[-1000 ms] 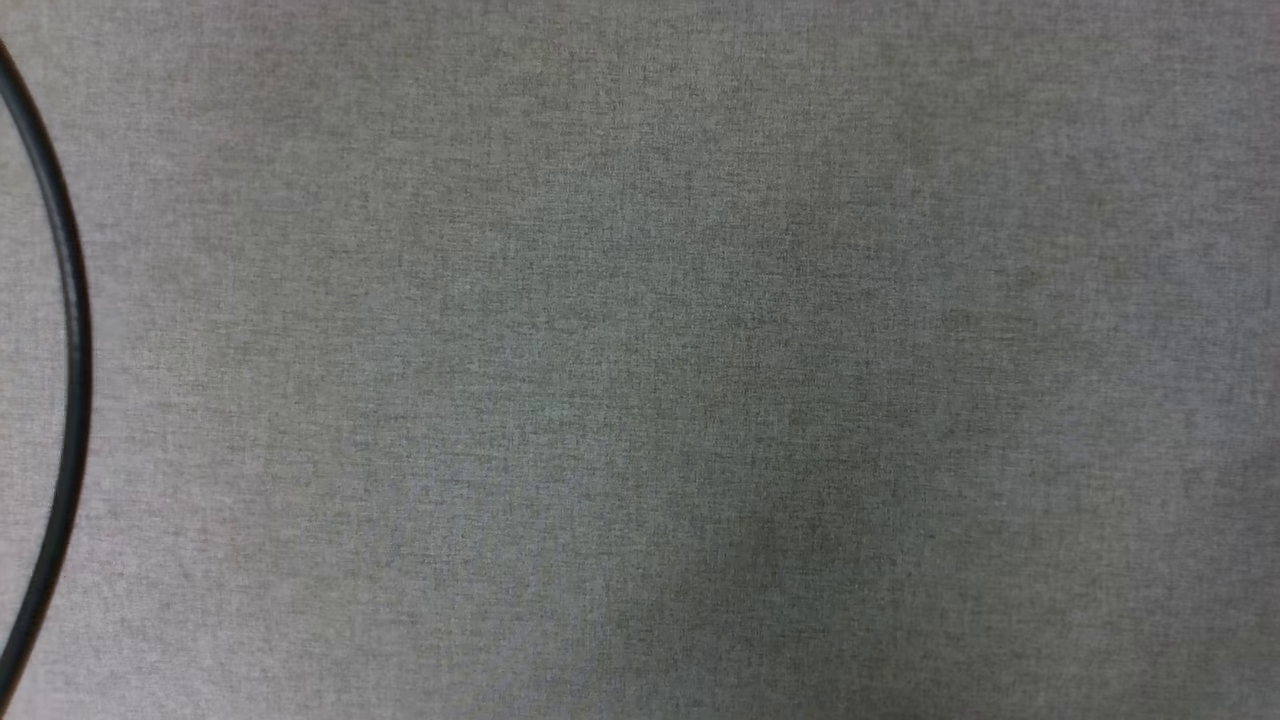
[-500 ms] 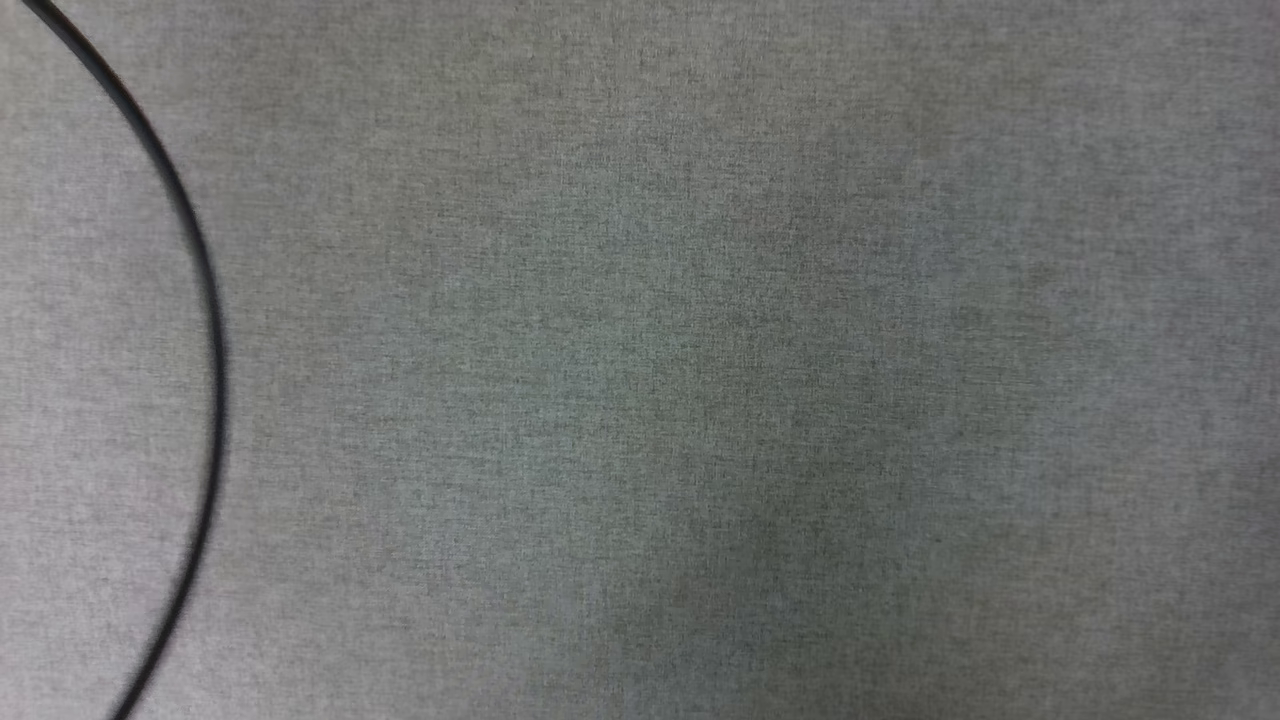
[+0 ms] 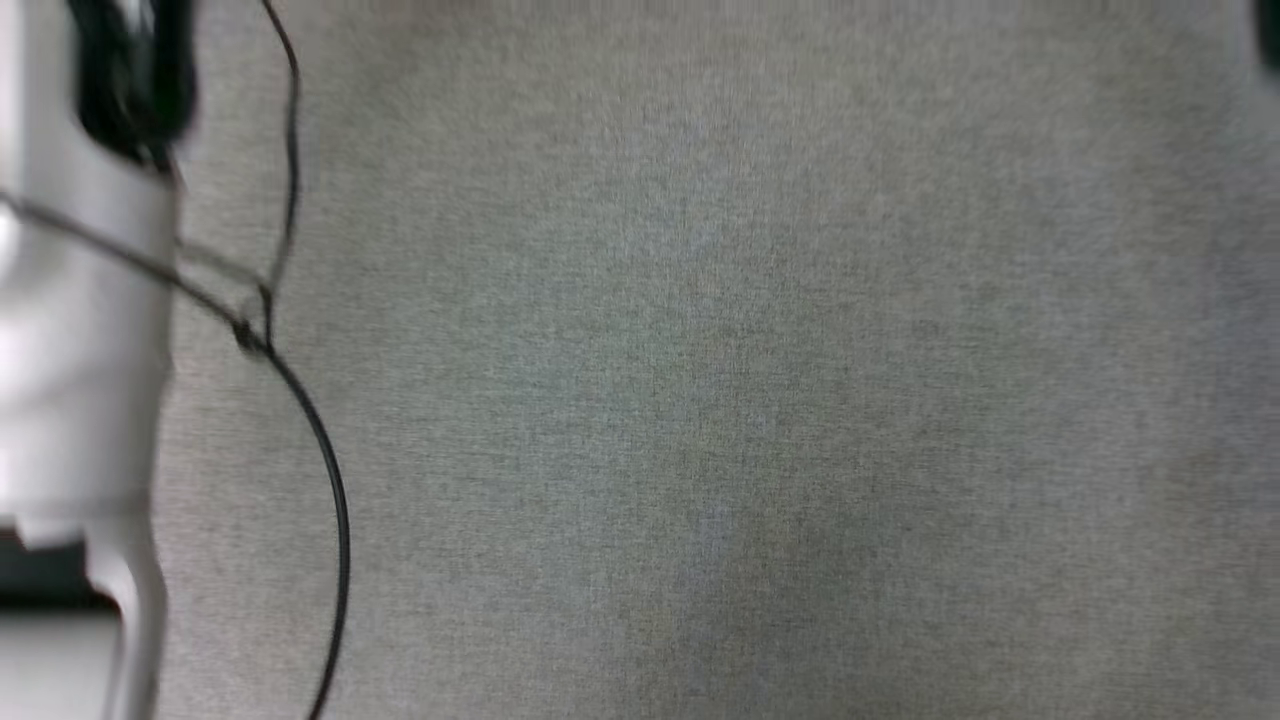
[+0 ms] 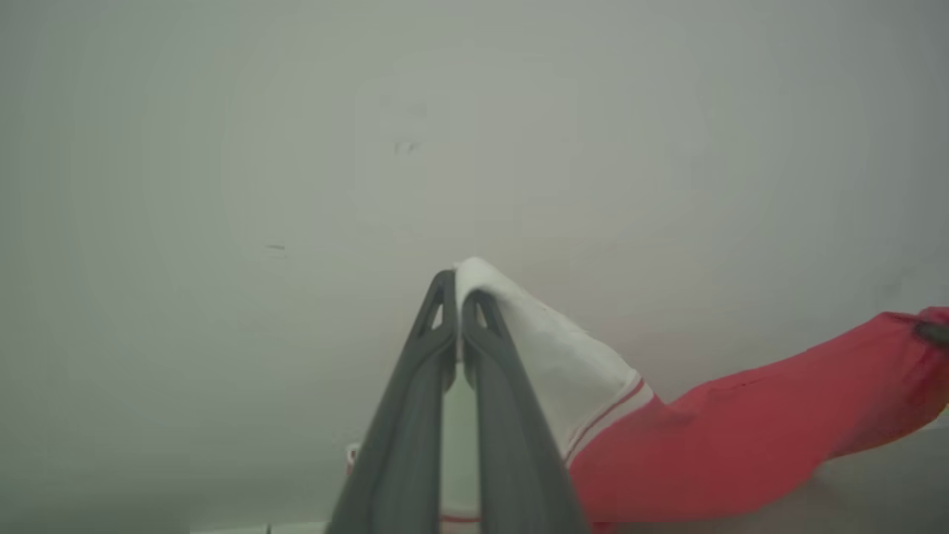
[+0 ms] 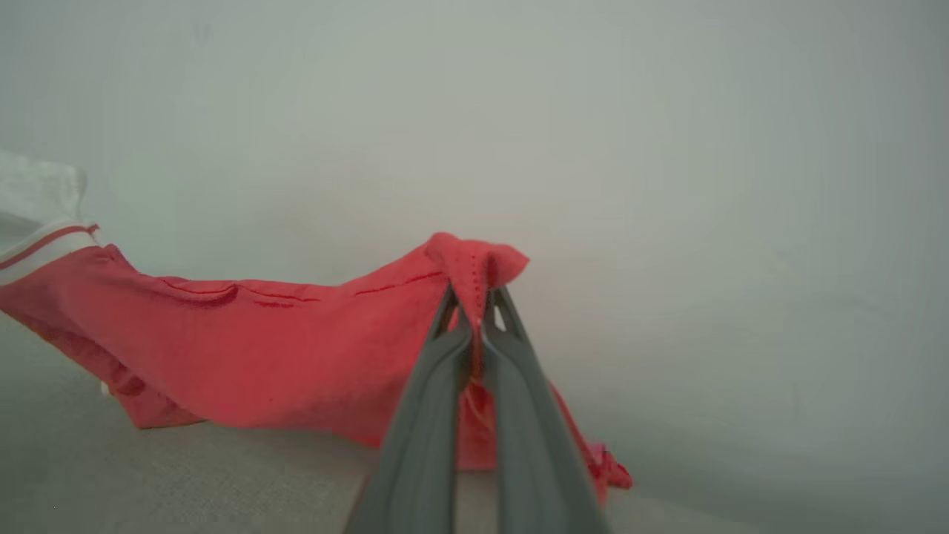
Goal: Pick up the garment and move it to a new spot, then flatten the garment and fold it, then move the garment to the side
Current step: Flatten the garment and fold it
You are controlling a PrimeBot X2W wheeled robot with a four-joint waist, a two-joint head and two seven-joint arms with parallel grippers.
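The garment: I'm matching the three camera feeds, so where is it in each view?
Head view: grey surface, black cable, pale forearm at left edge.
Left wrist view: the garment lower right, white sleeve pinched in the left tool.
Right wrist view: left to centre, red edge pinched in the right tool.
Shared landmark, wrist views: striped sleeve trim.

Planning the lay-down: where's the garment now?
In both wrist views the garment stretches between the grippers: left gripper shut on its white sleeve, right gripper on a red edge.
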